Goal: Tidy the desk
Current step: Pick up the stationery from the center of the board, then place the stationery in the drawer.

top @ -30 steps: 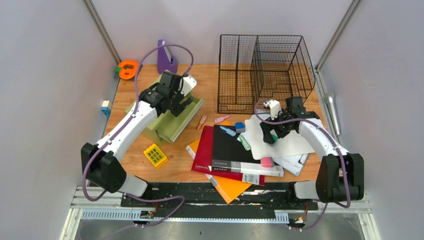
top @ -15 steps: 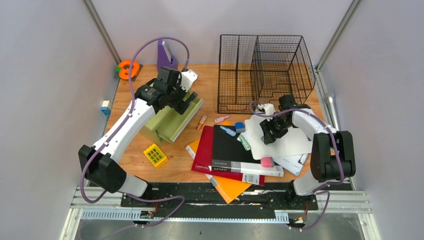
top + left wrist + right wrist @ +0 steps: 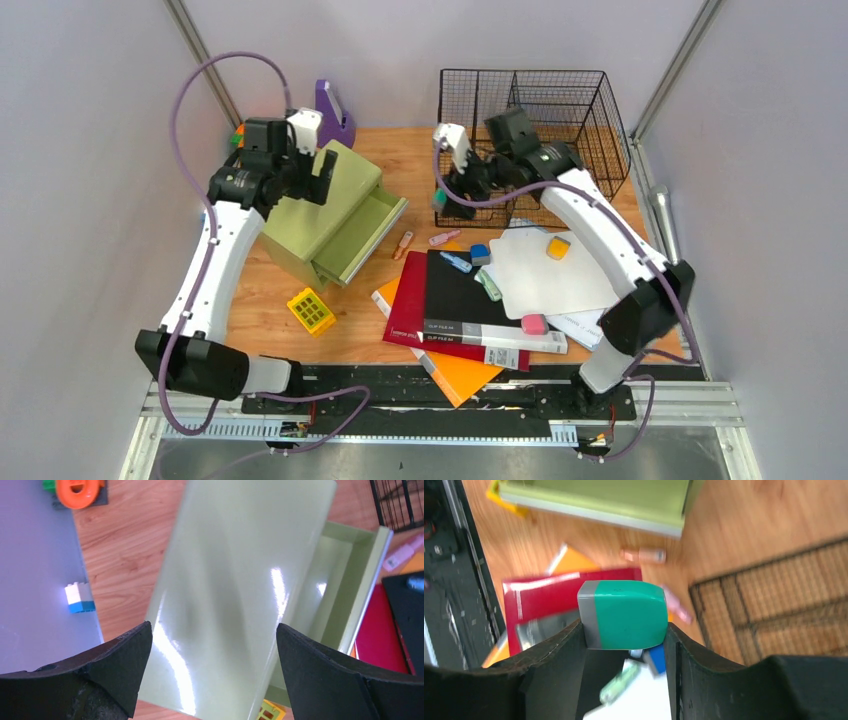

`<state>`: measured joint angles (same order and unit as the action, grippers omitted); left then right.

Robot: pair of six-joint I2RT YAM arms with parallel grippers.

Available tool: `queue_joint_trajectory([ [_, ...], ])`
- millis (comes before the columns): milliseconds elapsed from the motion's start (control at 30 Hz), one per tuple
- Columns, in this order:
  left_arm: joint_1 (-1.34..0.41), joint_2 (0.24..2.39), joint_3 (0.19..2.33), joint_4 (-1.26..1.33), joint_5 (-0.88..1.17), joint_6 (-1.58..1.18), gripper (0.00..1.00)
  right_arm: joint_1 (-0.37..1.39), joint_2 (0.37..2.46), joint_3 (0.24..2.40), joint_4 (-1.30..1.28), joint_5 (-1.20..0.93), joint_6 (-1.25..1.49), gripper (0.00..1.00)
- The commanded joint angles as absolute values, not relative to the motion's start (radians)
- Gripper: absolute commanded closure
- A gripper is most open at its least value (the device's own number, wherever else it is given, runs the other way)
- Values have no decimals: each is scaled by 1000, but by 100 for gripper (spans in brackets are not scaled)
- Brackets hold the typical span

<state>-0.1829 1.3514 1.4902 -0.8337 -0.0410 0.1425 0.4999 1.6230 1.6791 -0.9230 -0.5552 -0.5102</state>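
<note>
The desk [image 3: 265, 300] is a light wood top cluttered with stationery. My right gripper [image 3: 447, 192] hangs above the desk just left of the wire basket [image 3: 560, 120]. It is shut on a green eraser with a grey sleeve [image 3: 624, 615], squeezed between both fingers [image 3: 559, 650]. That eraser [image 3: 439, 201] shows at the gripper's left in the top view. My left gripper [image 3: 212, 670] is open and empty, high over a pale green drawer unit [image 3: 320, 205]. The unit's drawer [image 3: 340, 580] is pulled out toward the folders.
Red [image 3: 405, 300] and black [image 3: 460, 290] folders, an orange folder [image 3: 465, 375] and white paper [image 3: 545, 270] lie centre-right, with small erasers and clips around. A yellow block [image 3: 310, 310], purple stand [image 3: 333, 115], orange tape dispenser [image 3: 75, 490] and blue-white brick [image 3: 79, 597] sit left.
My right gripper shut on the green eraser on the white paper, lifted it and swung back-left. My left arm rose and drew back-left off the drawer.
</note>
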Motion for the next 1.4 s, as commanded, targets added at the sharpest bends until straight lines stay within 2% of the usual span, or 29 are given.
queue_joint_trajectory([
  [0,-115,1294,1550,-816,-20,48,0,580,1841,1943,-916,-560,-413,96],
  [200,-61,1256,1561,-804,-29,30,0,689,2100,2250,-912,-505,-395,96],
  [333,-57,1231,1547,-797,-27,35,0,741,2203,2333,-880,-433,-390,95],
  [400,-57,1219,1533,-787,-24,34,0,745,2227,2338,-852,-434,-368,90],
  [467,-57,1205,1517,-776,-22,36,0,747,2241,2339,-838,-440,-344,75],
  [600,-54,1191,1495,-764,-26,43,0,747,2217,2309,-836,-414,-328,24],
  [633,-55,1191,1492,-764,-24,43,0,748,2195,2296,-833,-398,-330,19],
  [833,-54,1194,1493,-760,-11,41,0,707,1971,2085,-828,-325,-373,13],
  [1167,-54,1190,1478,-757,78,65,0,445,1474,1386,-827,-278,-499,14],
  [1367,-54,1193,1486,-762,128,70,0,209,1414,1133,-817,-206,-577,17],
])
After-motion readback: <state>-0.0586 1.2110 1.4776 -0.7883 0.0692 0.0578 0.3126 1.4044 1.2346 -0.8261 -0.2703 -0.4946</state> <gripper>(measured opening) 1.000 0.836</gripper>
